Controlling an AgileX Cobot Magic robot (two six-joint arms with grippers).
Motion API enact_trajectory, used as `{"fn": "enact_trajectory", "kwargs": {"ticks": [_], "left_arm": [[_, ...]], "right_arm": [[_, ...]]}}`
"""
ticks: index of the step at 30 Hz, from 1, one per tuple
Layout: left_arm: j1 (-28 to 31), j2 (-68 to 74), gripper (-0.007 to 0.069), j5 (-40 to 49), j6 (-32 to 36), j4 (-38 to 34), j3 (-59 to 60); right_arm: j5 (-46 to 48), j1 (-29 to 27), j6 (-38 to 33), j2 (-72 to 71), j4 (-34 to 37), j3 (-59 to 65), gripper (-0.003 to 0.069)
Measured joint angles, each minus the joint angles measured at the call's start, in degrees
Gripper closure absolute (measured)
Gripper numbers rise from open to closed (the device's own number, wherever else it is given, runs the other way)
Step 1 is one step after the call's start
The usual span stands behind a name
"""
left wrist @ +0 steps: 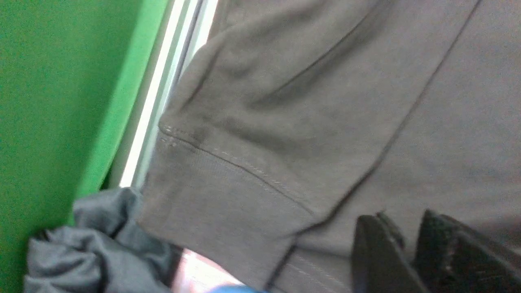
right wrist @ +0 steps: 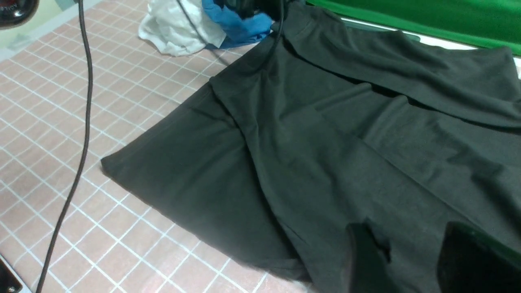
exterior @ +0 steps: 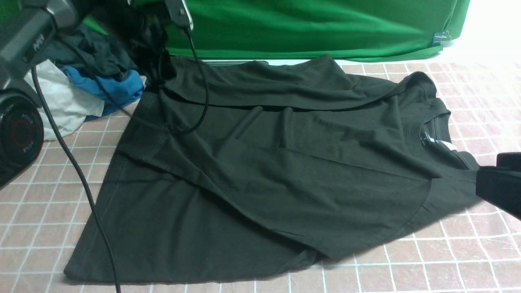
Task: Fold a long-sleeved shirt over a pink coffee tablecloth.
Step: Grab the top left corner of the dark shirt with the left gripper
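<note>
On the pink coffee tablecloth [exterior: 468, 252], the long-sleeved shirt [exterior: 260, 171] is lying sleeves-in; left pincer [left wrist: 399, 221] and right pincer [right wrist: 407, 234] are hovering released; body-folding is waiting.

A black long-sleeved shirt [exterior: 195, 228] lies spread on a pink tablecloth [exterior: 468, 260] gridded with thin white lines. The far sleeve [exterior: 285, 85] and near sleeve [exterior: 228, 171] are folded across its body. The collar [exterior: 427, 118], with its white label [exterior: 441, 143], points right, and the hem points left.
</note>
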Motion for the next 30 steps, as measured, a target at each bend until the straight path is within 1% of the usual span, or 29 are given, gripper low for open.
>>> {"fn": "enact_trajectory", "kwargs": {"ticks": [1, 2, 4, 6, 7, 9, 10, 13, 18, 21, 26, 30], "left_arm": [[0.00, 0.09, 0.0402, -0.50, 0.62, 0.15, 0.59], [0.02, 0.41, 0.0330, -4.38, 3.62, 0.24, 2.91], [0.02, 0.81, 0.0263, -6.80, 7.64, 0.28, 5.14], [0.02, 1.42, 0.0197, -10.15, 14.28, 0.28, 7.17], [0.02, 1.92, 0.0172, -12.11, 16.65, 0.28, 8.06], [0.02, 2.79, 0.0155, -15.38, 18.23, 0.28, 8.69], [0.02, 2.87, 0.0155, -15.67, 18.35, 0.34, 8.76], [0.02, 3.69, 0.0162, -20.20, 18.24, 0.42, 8.89], [0.02, 4.35, 0.0234, -25.47, 17.62, 0.93, 9.01], [0.02, 4.40, 0.0279, -26.89, 17.32, 1.89, 9.01], [0.02, 5.24, 0.0332, -28.21, 14.83, 2.31, 9.05], [0.02, 5.48, 0.0348, -28.21, 14.18, 2.37, 9.12]], "right_arm": [[-0.01, 0.00, 0.00, 0.00, 0.00, 0.00, 0.0407], [0.19, 0.00, 0.00, 0.00, 0.00, 0.00, 0.0407], [0.35, 0.00, 0.06, 0.00, 0.00, 0.00, 0.0407], [0.42, 0.00, 0.26, 0.00, 0.00, 0.00, 0.0407], [0.42, 0.00, 0.37, 0.00, 0.00, 0.00, 0.0407], [0.42, 0.00, 0.37, 0.00, 0.00, 0.00, 0.0407], [0.42, 0.00, 0.43, 0.00, 0.00, 0.00, 0.0407], [0.42, 0.00, 0.91, 0.00, 0.00, 0.00, 0.0407], [0.42, 0.00, 1.63, 0.00, 0.00, 0.00, 0.0413], [0.42, 0.00, 2.14, 0.00, 0.00, 0.00, 0.0414], [0.42, 0.00, 2.97, 0.00, 0.00, 0.00, 0.0414], [0.42, 0.00, 3.03, 0.00, 0.00, 0.00, 0.0416]]}}
